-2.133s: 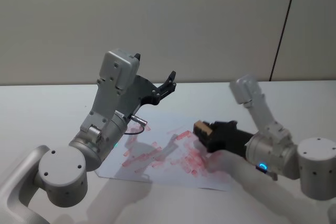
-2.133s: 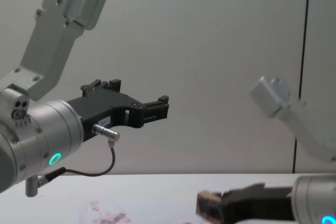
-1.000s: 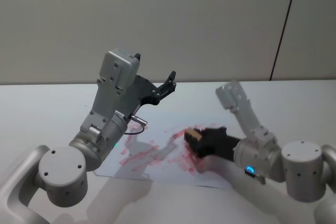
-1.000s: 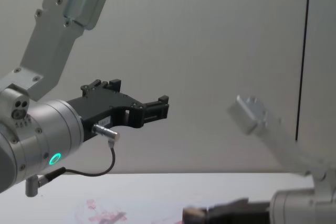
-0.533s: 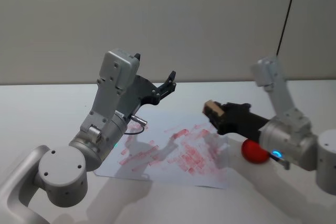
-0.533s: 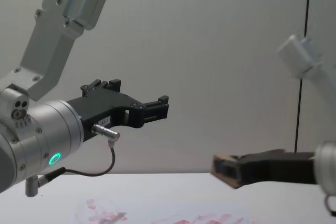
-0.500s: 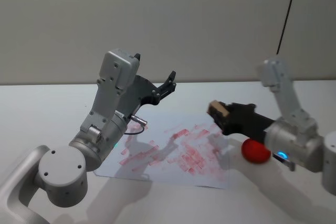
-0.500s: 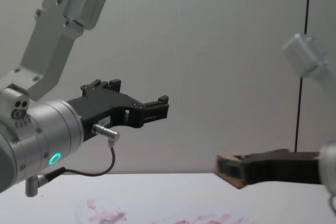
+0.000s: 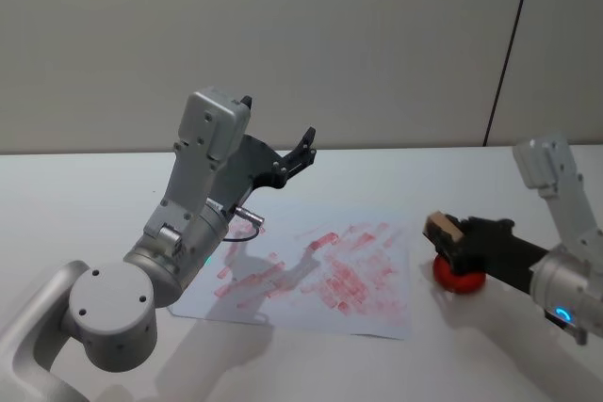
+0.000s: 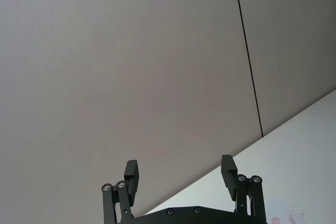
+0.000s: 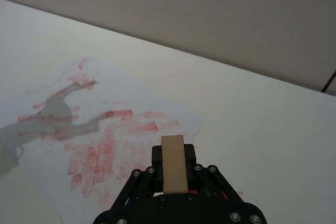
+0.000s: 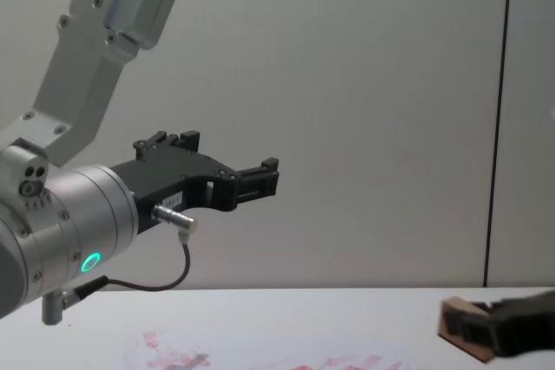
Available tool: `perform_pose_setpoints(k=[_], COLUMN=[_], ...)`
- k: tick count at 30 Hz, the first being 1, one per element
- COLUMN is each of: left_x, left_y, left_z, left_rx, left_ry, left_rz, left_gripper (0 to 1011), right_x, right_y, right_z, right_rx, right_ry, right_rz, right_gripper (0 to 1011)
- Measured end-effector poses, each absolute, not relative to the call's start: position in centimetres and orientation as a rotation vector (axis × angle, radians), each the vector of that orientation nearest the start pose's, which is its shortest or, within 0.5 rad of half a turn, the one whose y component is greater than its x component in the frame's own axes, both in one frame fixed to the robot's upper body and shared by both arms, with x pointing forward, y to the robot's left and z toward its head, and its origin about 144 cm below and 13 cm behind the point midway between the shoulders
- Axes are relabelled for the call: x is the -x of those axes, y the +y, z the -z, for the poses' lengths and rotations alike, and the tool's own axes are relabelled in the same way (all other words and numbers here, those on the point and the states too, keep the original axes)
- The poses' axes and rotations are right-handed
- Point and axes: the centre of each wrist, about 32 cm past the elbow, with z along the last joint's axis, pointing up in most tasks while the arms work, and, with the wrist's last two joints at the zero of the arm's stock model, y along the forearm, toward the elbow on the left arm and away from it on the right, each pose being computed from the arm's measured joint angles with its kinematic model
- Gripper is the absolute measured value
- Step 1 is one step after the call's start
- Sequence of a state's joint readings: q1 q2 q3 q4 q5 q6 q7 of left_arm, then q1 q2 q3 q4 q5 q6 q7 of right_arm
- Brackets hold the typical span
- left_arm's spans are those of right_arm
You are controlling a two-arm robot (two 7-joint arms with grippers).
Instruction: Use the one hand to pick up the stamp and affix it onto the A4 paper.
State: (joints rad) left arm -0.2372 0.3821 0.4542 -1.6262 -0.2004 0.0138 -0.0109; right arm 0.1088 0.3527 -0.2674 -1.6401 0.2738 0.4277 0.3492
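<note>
Head view: the right claw (image 9: 450, 235), clamped shut on the stamp (image 9: 440, 227), is now sitting off the right edge of the A4 paper (image 9: 283, 297), directly over a red ink pad (image 9: 459, 277); a moment ago it was pressing down mid-sheet, then lifting and swinging right. That suggests it is taking the stamp away to put it down, with the sheet already carrying many pink marks. Apart from the ink pad, the counter (image 9: 75, 195) is lying bare beyond the paper's edges, leaving free room to set the stamp down. The left claw (image 9: 303, 150) is hovering high above the sheet's left side, fingers spread, holding nothing.
</note>
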Motion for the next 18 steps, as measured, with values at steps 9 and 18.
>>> perform_pose_setpoints(k=[9, 18], left_x=[-49.2, -49.2], left_y=[19.8, 19.8], left_z=[-120.4, -120.4], left_rx=[-0.061, -0.061], left_ry=[-0.268, -0.268], left_rz=[-1.124, -1.124], left_gripper=[1001, 1002], right_x=[-47.2, -47.1], right_y=[-25.5, -26.1], right_z=[-117.5, -116.9], right_rx=[0.359, 0.392], right_ry=[0.200, 0.206], right_rz=[0.994, 1.015], right_gripper=[219, 219])
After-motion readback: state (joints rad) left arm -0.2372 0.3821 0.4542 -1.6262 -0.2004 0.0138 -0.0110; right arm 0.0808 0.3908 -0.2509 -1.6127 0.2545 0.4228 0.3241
